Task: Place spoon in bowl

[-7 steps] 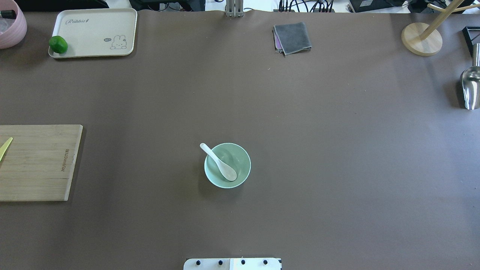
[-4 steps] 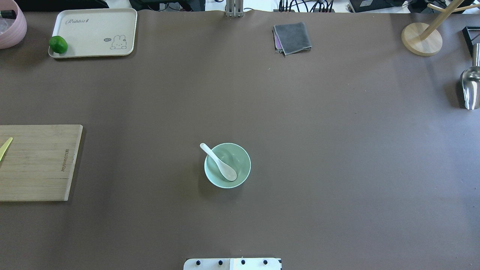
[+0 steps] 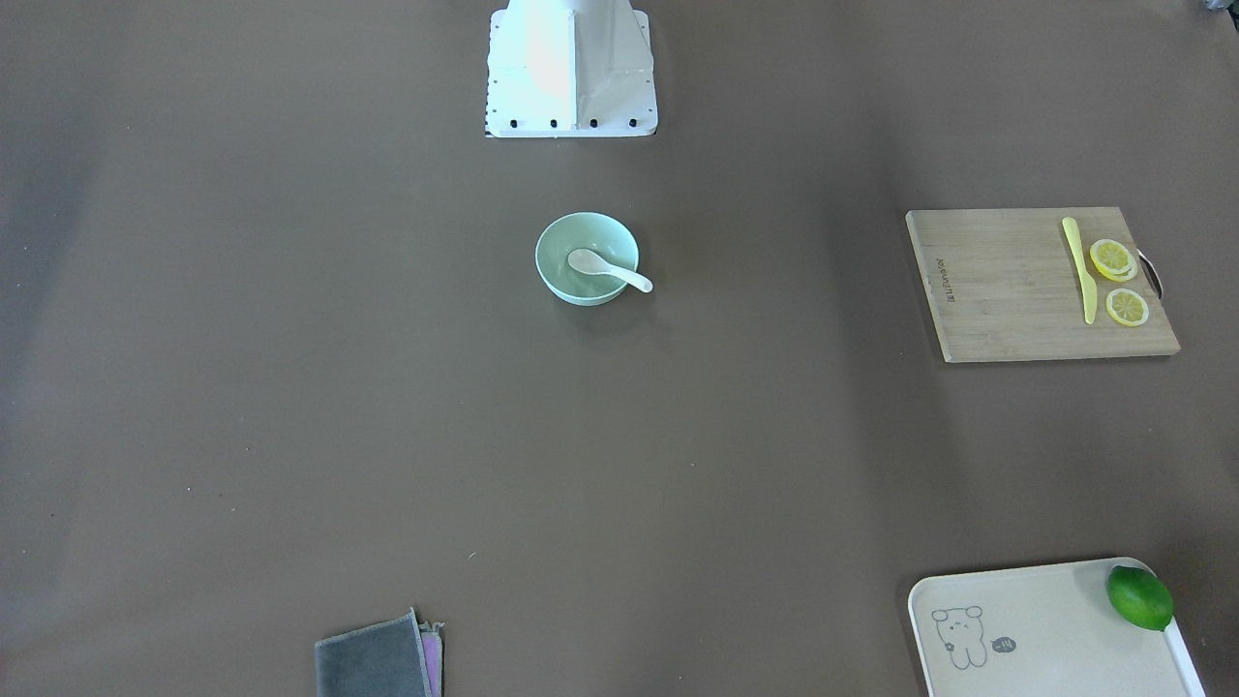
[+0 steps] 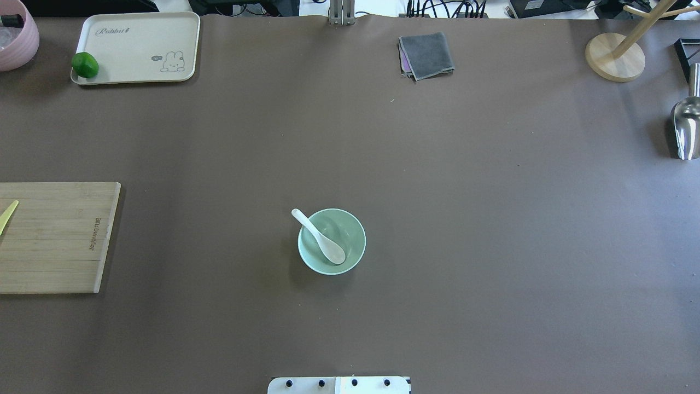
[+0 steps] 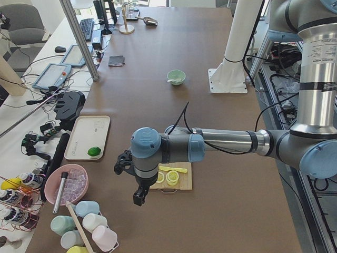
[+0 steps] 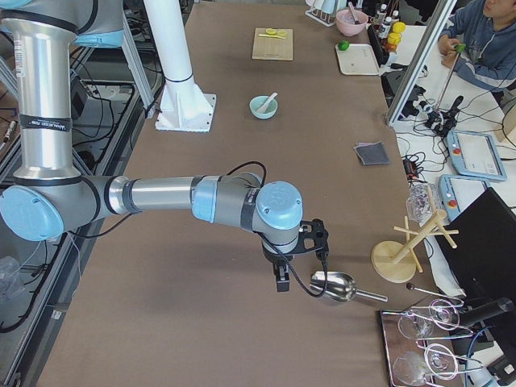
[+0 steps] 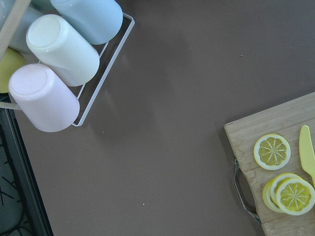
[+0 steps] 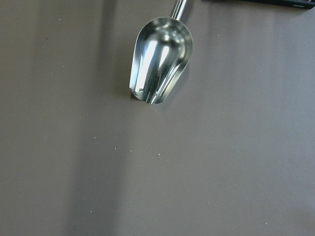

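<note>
The white spoon lies in the pale mint-green bowl near the table's middle, scoop inside and handle resting over the rim toward the far left. Both also show in the front view, the spoon in the bowl. My left gripper hangs far off at the table's left end, beside the cutting board; I cannot tell if it is open or shut. My right gripper hangs at the right end, next to a metal scoop; I cannot tell its state either. Neither gripper is near the bowl.
A bamboo cutting board carries a yellow knife and lemon slices. A cream tray holds a lime. A grey cloth, a metal scoop and a wooden stand sit at the edges.
</note>
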